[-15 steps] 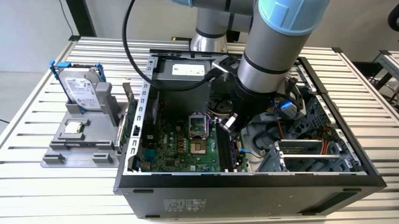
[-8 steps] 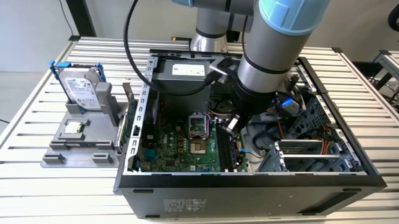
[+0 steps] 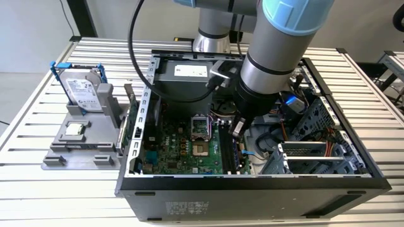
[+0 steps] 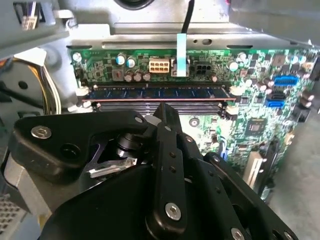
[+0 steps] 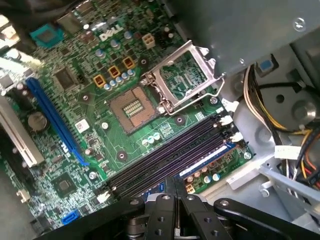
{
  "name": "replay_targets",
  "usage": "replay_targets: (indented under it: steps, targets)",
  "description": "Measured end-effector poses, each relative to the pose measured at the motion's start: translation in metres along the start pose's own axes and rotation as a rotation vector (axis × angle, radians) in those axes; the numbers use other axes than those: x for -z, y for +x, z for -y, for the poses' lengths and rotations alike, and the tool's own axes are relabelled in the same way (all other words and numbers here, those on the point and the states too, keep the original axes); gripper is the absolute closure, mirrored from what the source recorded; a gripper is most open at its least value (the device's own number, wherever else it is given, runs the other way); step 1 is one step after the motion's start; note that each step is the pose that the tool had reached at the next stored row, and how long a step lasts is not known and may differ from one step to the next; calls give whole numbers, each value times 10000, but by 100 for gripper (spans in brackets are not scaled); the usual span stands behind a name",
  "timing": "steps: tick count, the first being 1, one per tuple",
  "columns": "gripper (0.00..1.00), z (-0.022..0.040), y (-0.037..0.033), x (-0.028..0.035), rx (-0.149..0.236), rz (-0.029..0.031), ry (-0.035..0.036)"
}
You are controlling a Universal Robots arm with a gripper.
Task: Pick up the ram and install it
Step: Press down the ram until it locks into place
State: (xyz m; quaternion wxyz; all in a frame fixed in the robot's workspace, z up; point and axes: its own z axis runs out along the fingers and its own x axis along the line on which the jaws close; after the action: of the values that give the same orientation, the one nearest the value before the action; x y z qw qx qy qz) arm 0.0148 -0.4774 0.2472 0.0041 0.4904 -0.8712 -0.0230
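Slatted metal tabletop (image 3: 57, 189) w/ an open PC case (image 3: 252, 189) on it; grey parts stand (image 3: 82, 142) at the exterior view's left holds a silver hard drive (image 3: 82, 92) in a blue bracket and a small CPU chip (image 3: 74, 128). Arm reaches down into the case, hand (image 3: 238, 128) just over the motherboard (image 3: 183, 146) slots. Hand's fingers (image 5: 175, 197) are pressed together, narrow, holding nothing. The ram (image 4: 160, 93) sits seated in a slot, lying flat along it, beside the black empty slots (image 5: 165, 160) and near the open CPU socket (image 5: 131, 106).

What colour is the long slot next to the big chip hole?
The long slot on the motherboard is bright blue, clearest in the first wrist view.
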Motion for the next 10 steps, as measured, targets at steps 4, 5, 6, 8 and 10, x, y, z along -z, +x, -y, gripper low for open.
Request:
replay_targets:
  steps: [4, 5, 6, 8, 10]
  targets:
    - [100, 0, 0, 0, 684, -21, 3]
    - [100, 0, 0, 0, 854, -27, 6]
    - [100, 0, 0, 0, 1028, -32, 9]
    - [100, 1, 0, 0, 1352, -37, 14]
    - [100, 0, 0, 0, 1664, -38, 25]
